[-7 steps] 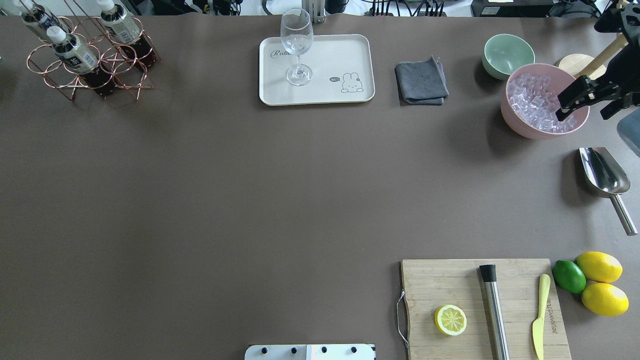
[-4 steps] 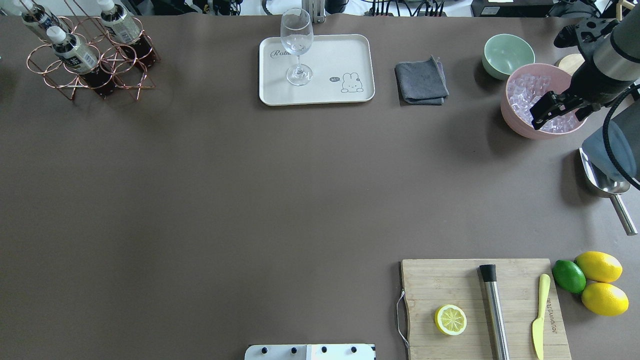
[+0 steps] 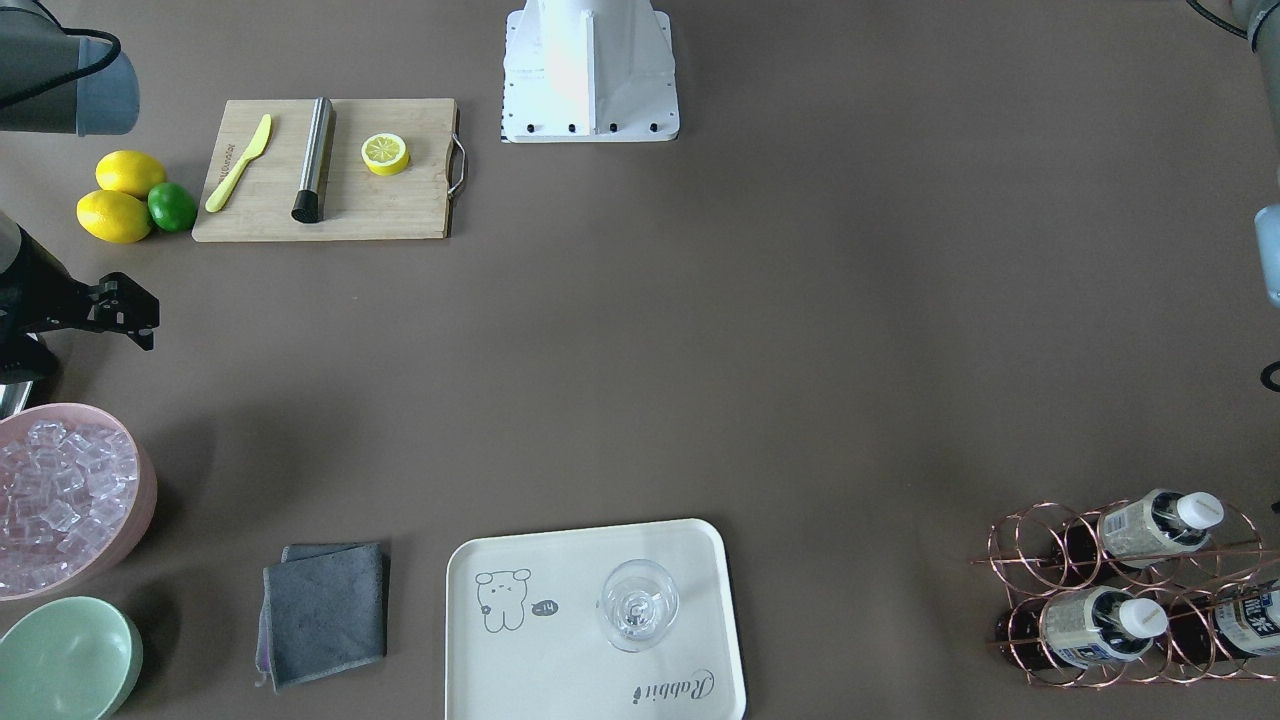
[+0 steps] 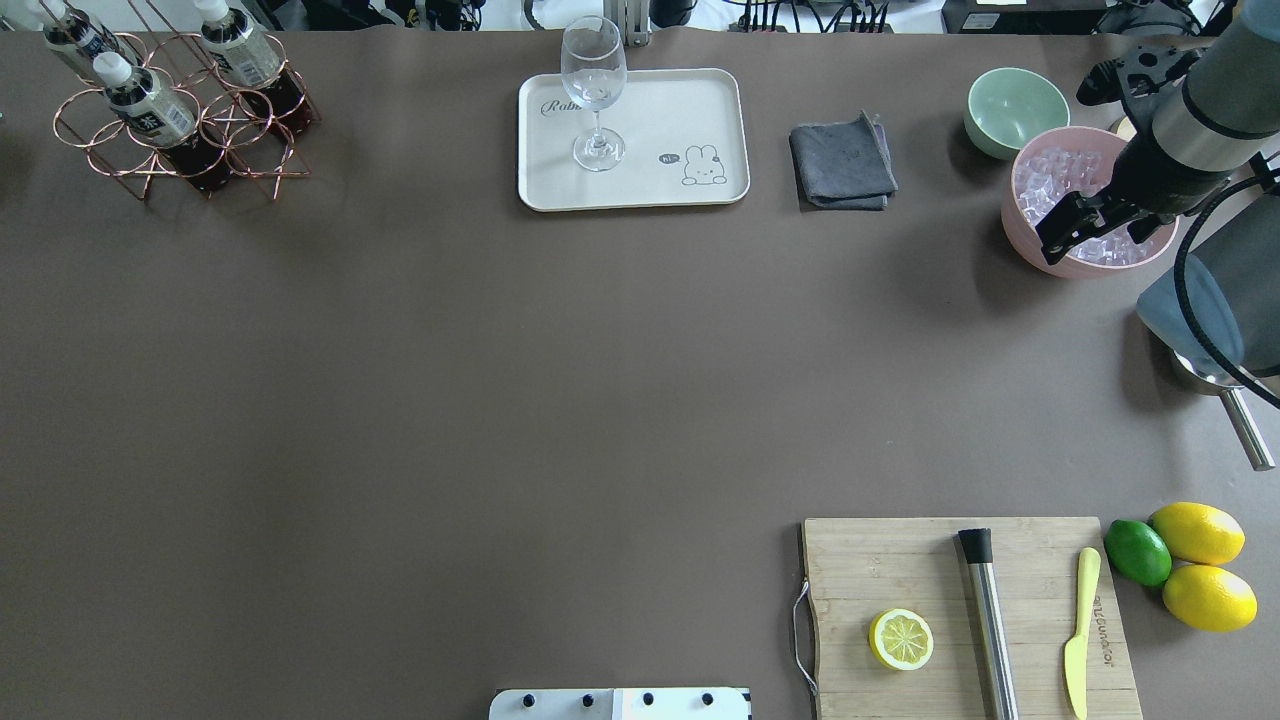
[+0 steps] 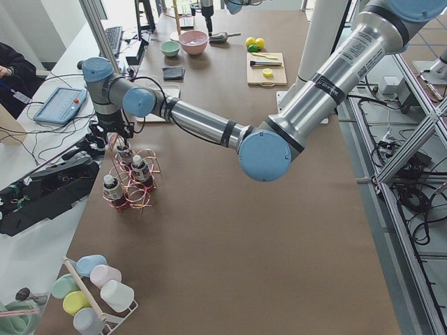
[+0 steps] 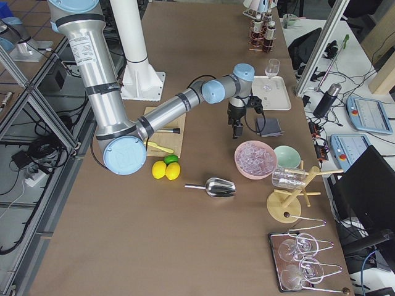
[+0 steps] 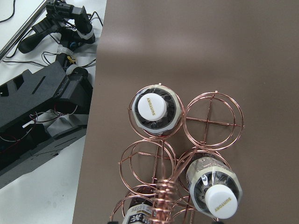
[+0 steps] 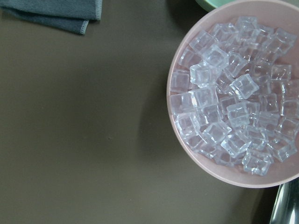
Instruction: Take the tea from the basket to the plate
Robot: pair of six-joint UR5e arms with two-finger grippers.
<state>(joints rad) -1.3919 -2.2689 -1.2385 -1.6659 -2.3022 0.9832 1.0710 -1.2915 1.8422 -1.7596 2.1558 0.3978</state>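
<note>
Three tea bottles (image 4: 150, 105) with white caps stand in the rose-gold wire basket (image 4: 250, 150) at the table's far left corner. The left wrist view looks straight down on two caps (image 7: 155, 108) and empty rings (image 7: 214, 112). My left gripper (image 5: 115, 132) hangs just above the basket in the exterior left view only; it is partly open, but I cannot tell whether it is closing. The cream plate (image 4: 690, 110) lies at the far middle with a wine glass (image 4: 595, 90) on it. My right gripper (image 4: 1095, 235) hovers open and empty over the pink bowl's near-left rim.
The pink bowl (image 4: 1040, 255) holds ice cubes, with a mint bowl (image 4: 1015, 110) and a grey cloth (image 4: 843, 162) beside it. A metal scoop (image 4: 1245, 430) lies at the right edge. Near right are a cutting board (image 4: 900, 560) with tools and half a lemon, and whole citrus (image 4: 1195, 532).
My right arm has swung in from the right edge, carrying its open gripper leftward across the ice bowl. The bottles, basket and plate have not moved.
</note>
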